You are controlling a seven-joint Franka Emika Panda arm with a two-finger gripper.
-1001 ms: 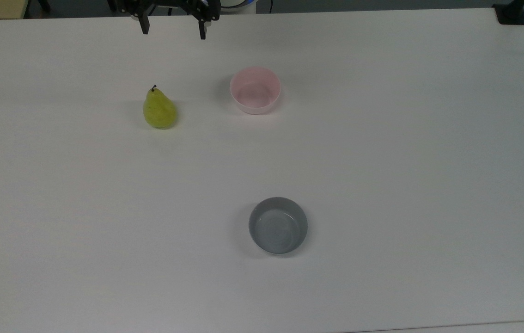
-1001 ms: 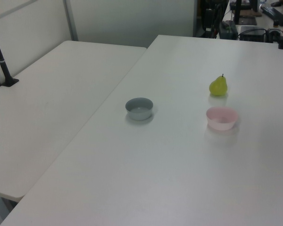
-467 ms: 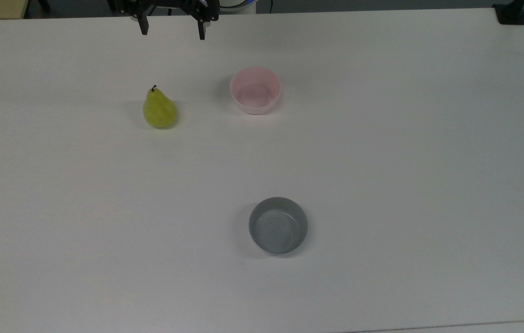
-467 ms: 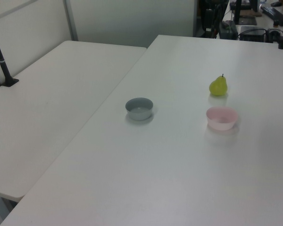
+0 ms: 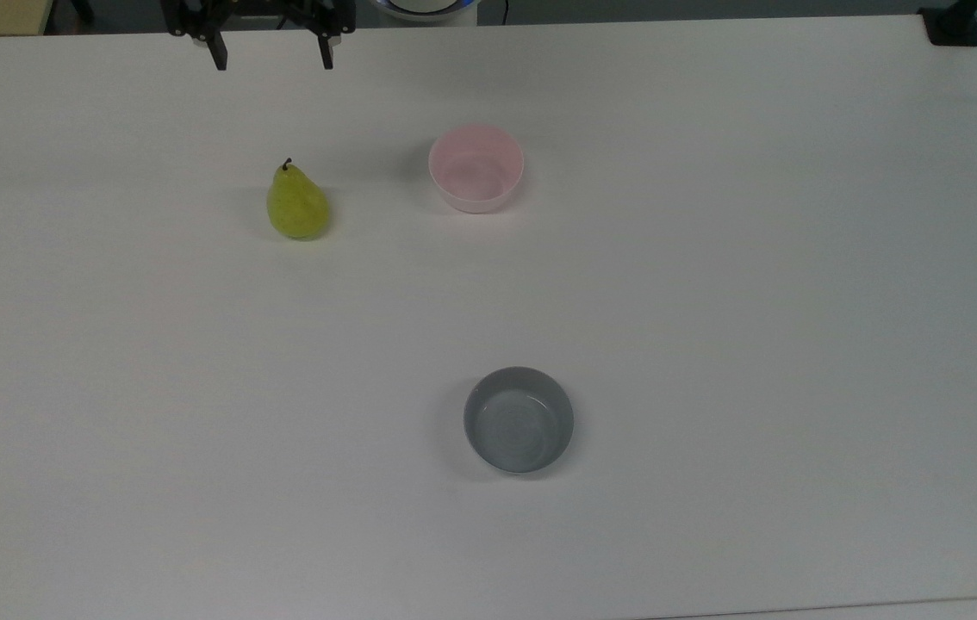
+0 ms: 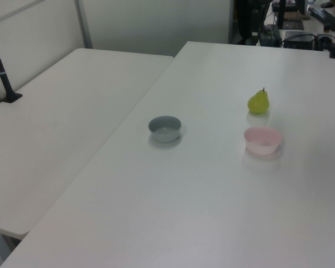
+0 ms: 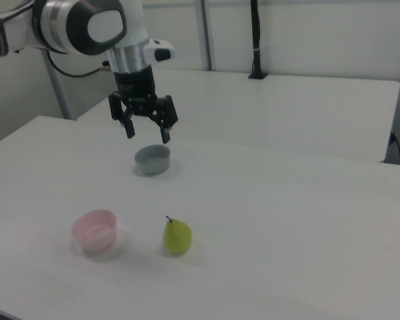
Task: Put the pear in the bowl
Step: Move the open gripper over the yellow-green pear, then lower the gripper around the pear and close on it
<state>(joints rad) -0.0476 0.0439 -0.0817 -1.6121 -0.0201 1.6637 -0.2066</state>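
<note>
- The small round grey bowl (image 5: 519,419) sits lowest in the top view, below the frame's middle, upright on the white surface (image 5: 756,301) with nothing in it. It lies left of centre in the left view (image 6: 165,128) and in the upper middle of the right view (image 7: 153,159).
- The small yellow-green pear with a short dark stem (image 5: 297,202) stands upright on the surface in the upper left-centre of the top view, stem pointing to the frame's top. It is in the upper right of the left view (image 6: 258,101) and the lower middle of the right view (image 7: 177,235).
- The small round pale pink bowl with a whitish outer wall (image 5: 476,168) stands near the pear, to the top view's right of it and apart from it, holding nothing. In the left view (image 6: 262,139) it is just below the pear; in the right view (image 7: 95,229) it is at the lower left, to the right view's left of the pear.
- The black two-finger end effector (image 5: 270,62) is at the top view's upper edge, above the pear and a little to the frame's left of it, well apart from the fruit. Its fingers are spread wide and hold nothing.
- In the right view the end effector (image 7: 147,133) hangs in the upper left of the frame from the white and grey arm (image 7: 87,27), fingers pointing down, above the surface.
</note>
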